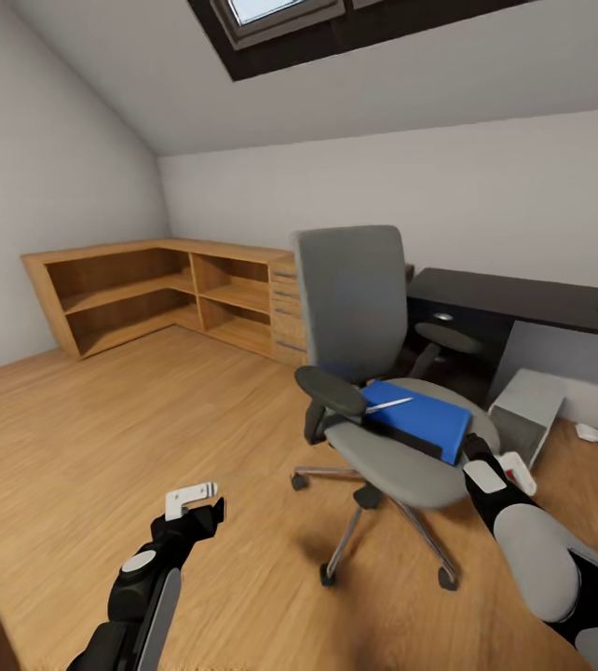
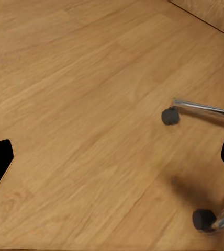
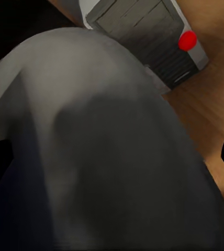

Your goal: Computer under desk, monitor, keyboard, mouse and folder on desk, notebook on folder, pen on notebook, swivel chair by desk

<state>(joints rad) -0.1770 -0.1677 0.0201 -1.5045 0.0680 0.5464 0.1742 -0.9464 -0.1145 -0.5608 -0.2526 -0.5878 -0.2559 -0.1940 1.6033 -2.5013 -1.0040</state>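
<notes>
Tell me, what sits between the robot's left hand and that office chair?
Nothing but bare wooden floor. In the head view, the left hand hangs over open boards, apart from the chair and its wheeled base.

Blue folder [image 1: 422, 419] with pen [image 1: 388, 404] lies on swivel chair [image 1: 373, 373].

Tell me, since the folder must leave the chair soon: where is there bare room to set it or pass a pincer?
The desk top behind the chair looks bare toward its left end. Wide open floor lies between the shelf unit and the chair. It is crowded at the seat: folder, pen, armrests, and the right pincer beside the computer.
</notes>
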